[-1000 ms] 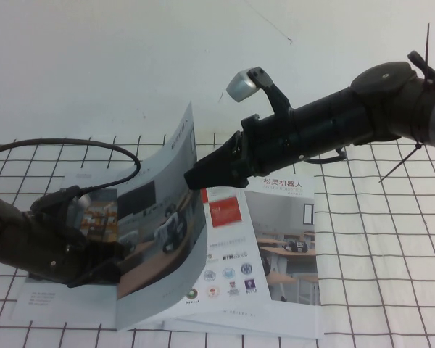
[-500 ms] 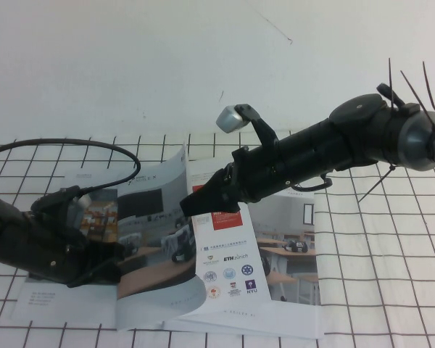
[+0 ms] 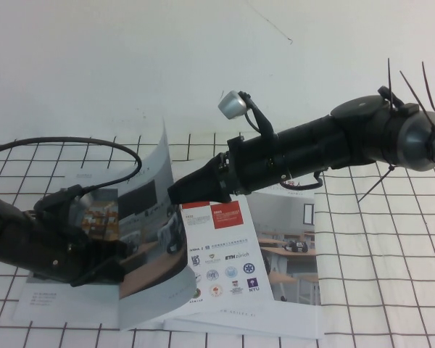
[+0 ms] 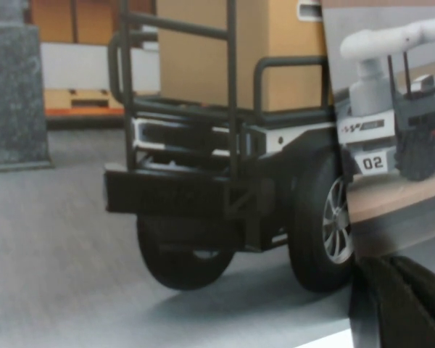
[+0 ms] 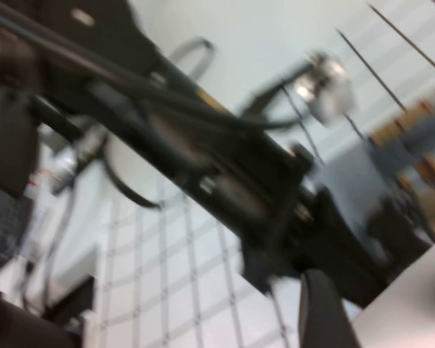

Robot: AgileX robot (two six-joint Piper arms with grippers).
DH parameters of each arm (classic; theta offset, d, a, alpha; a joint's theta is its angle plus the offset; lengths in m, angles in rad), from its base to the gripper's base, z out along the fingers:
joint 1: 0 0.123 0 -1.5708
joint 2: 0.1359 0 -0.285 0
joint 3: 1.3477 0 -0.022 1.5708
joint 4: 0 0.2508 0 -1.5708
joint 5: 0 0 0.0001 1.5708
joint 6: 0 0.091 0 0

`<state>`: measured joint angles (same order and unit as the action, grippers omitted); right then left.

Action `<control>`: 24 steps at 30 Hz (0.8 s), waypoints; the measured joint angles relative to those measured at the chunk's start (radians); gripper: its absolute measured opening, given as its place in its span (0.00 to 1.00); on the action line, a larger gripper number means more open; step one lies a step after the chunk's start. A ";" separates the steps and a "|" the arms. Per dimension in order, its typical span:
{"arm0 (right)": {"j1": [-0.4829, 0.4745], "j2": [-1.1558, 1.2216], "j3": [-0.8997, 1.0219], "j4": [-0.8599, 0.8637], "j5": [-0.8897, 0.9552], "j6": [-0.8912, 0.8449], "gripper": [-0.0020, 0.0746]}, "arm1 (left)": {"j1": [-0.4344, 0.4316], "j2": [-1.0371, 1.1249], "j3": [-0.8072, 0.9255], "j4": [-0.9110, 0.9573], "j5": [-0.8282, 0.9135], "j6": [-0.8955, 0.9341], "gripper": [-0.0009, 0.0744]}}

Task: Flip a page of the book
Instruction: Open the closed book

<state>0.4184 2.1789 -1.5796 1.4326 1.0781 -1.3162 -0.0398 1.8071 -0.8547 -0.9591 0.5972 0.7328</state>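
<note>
- Two arms meet over the book [image 3: 235,268], which lies open on the grid-patterned worktop [image 3: 391,246], its white inner page with red square and logos facing up.
- The page [image 3: 148,239] stands raised and curled, photo side toward the robot's left, its free edge up near the right gripper [image 3: 175,193].
- The right gripper reaches in from the right, its tip against the top of the lifted page; its jaws are spread wide and I see no pinch on the paper, so it seems to be pushing rather than gripping.
- The left gripper [image 3: 109,264] rests low on the left brochure [image 3: 58,301], beside the page's lower edge; it is clenched shut.
- Risk: the glossy leaf is only leaning, so it may spring back over the logos if the push stops early.
- Risk: it could land on the left gripper and crease rather than lie flat.
- Risk: pushing too low could drag the whole thin book leftward.
</note>
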 joint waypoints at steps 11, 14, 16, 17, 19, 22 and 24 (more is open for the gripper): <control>0.006 0.000 0.000 0.047 0.028 -0.031 0.48 | -0.002 -0.109 0.004 -0.136 0.019 0.120 0.01; 0.006 0.000 0.000 0.047 0.028 -0.032 0.48 | -0.002 -0.209 0.004 -0.138 0.012 0.135 0.01; 0.006 0.000 0.000 0.047 0.028 -0.032 0.48 | -0.003 -0.284 0.005 -0.130 -0.005 0.142 0.01; 0.006 0.000 0.000 0.047 0.028 -0.032 0.48 | -0.004 -0.315 0.005 -0.124 -0.010 0.146 0.01; 0.006 0.000 0.000 0.047 0.028 -0.032 0.48 | -0.004 -0.396 0.005 -0.103 -0.018 0.153 0.01; 0.006 0.000 0.000 0.047 0.028 -0.032 0.48 | -0.008 -0.509 0.005 -0.034 -0.016 0.154 0.01; 0.006 0.000 0.000 0.047 0.028 -0.032 0.48 | -0.025 -0.577 0.005 0.040 -0.012 0.125 0.01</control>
<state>0.4242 2.1789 -1.5796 1.4797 1.1060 -1.3479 -0.0653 1.2299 -0.8493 -0.9189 0.5852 0.8580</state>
